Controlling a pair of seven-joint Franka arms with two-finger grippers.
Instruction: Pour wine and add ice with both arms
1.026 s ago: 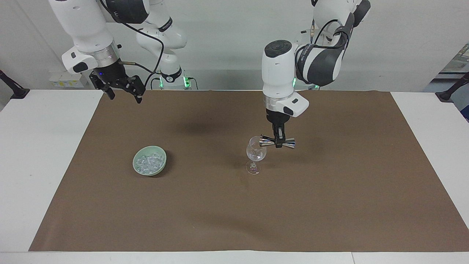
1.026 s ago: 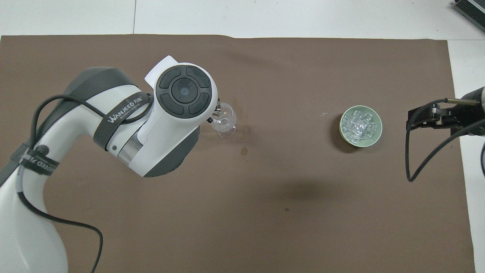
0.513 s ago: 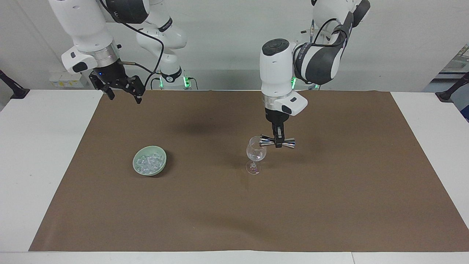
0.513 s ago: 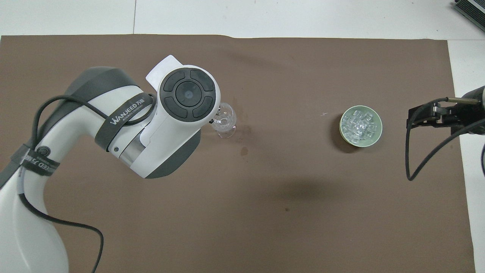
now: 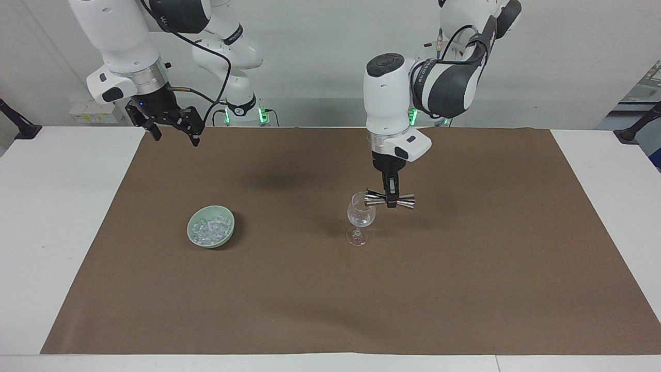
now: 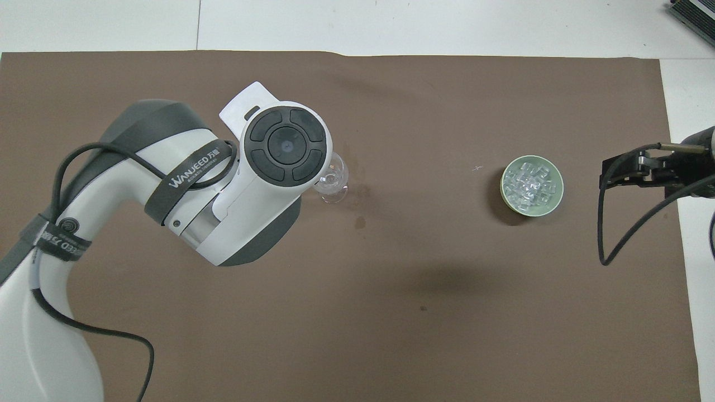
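A clear stemmed glass stands mid-mat. My left gripper points straight down, shut on the waist of a shiny metal jigger. The jigger lies level, with one mouth at the glass's rim. In the overhead view the left wrist hides both gripper and jigger. I cannot tell whether there is wine in the glass or the jigger. The ice is heaped in a pale green bowl toward the right arm's end. My right gripper waits open and empty, raised over the mat's edge.
A brown mat covers most of the white table. Small dark stains mark the mat just nearer the robots than the glass. A black cable loops down from the right wrist.
The left arm's wrist has shifted slightly toward the right arm's end, while the jigger stays level at the glass's rim. The right arm has not moved.
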